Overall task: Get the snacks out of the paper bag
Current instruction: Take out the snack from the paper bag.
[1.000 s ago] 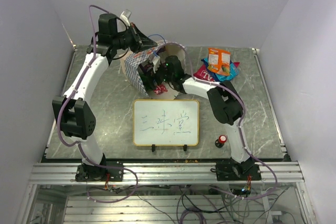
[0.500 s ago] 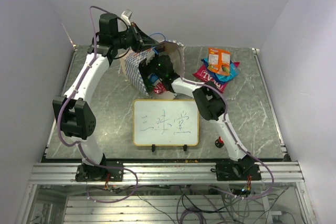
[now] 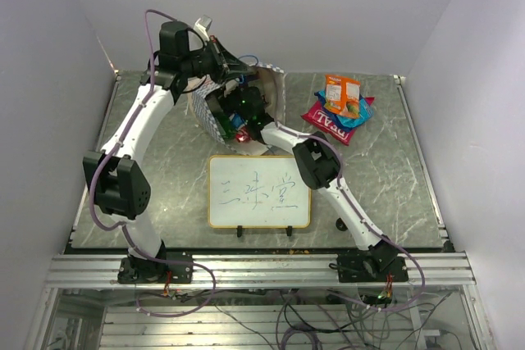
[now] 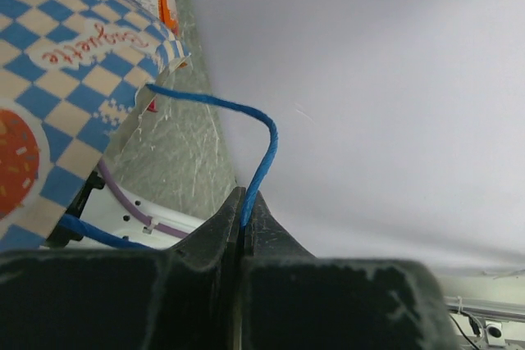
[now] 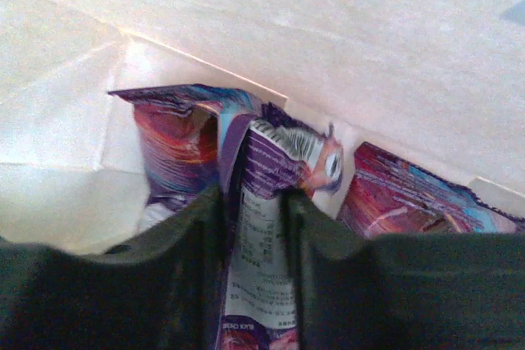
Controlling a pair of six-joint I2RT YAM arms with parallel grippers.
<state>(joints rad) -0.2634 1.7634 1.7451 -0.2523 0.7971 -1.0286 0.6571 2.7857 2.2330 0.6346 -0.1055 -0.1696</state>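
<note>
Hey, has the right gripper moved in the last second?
Yes. In the top view the right gripper has shifted left and away from the whiteboard, deeper into the paper bag, its fingers closing on a purple packet.

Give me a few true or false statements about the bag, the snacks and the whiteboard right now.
1. The left jaws pinch the blue cord handle of the paper bag. True.
2. The right jaws hang outside the bag. False: they are inside it, with a purple packet between them.
3. An orange packet lies on top of the other packets out on the table. True.
4. The whiteboard is blank. False: it bears handwriting.
</note>
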